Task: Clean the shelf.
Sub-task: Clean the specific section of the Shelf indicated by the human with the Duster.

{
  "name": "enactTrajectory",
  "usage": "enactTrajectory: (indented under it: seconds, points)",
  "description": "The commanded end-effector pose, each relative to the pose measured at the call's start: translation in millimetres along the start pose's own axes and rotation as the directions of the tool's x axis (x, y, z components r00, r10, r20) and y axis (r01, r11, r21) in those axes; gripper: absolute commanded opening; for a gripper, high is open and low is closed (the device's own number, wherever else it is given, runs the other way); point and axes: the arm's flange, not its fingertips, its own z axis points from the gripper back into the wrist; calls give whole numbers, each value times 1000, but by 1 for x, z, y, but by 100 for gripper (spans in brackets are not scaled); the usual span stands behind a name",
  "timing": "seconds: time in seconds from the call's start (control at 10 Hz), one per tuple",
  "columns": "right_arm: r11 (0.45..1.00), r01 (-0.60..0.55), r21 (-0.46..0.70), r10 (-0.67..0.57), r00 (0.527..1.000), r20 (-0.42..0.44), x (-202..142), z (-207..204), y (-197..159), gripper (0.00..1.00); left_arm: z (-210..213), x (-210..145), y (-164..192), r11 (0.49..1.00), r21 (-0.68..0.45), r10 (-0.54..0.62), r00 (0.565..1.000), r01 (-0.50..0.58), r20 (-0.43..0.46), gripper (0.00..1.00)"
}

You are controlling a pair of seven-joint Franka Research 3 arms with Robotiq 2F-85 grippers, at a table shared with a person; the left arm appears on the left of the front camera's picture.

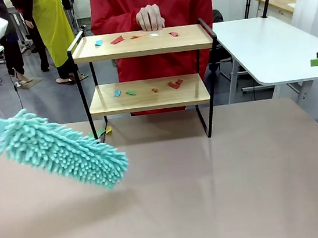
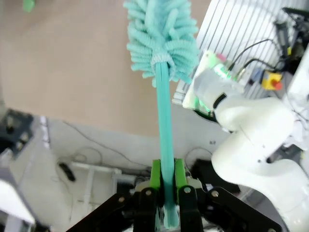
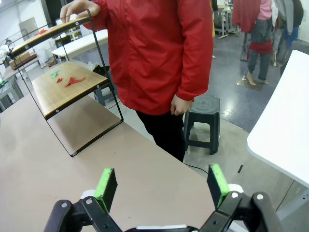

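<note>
The shelf [image 1: 141, 44] stands at the far middle of the table, two wooden boards in a black frame. Coloured paper scraps [image 1: 116, 40] lie on its top board and more scraps [image 1: 173, 84] on the lower board. A person in a red jacket rests a hand [image 1: 150, 18] on the top board's far edge. A teal fluffy duster [image 1: 63, 149] hovers over the table's left side, its head pointing right and down. In the left wrist view my left gripper [image 2: 167, 186] is shut on the duster handle [image 2: 165, 125]. My right gripper [image 3: 161, 188] stands open, empty, with the shelf [image 3: 67, 87] off to its upper left.
A couple of scraps [image 1: 105, 131] lie on the table by the shelf's left leg. A white side table [image 1: 267, 46] stands at the far right, with a dark stool [image 3: 203, 121] beside the person. The brown tabletop [image 1: 215, 188] in front of the shelf is bare.
</note>
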Motion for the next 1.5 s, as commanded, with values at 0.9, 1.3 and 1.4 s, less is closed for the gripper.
enactTrajectory:
  seconds: [0.9, 1.3, 1.4]
  points:
    - [1000, -3, 1, 3, 1000, -1, 2, 0, 2, 100, 155, 130, -96, 965, -222, 262, 605, -142, 752, 13]
    - [1000, -3, 1, 3, 1000, -1, 2, 0, 2, 100, 195, 223, -98, 758, -261, 578, 429, -598, 695, 13]
    - [1000, -3, 1, 3, 1000, -1, 2, 0, 2, 100, 203, 248, -96, 689, -221, 616, 396, -691, 681, 13]
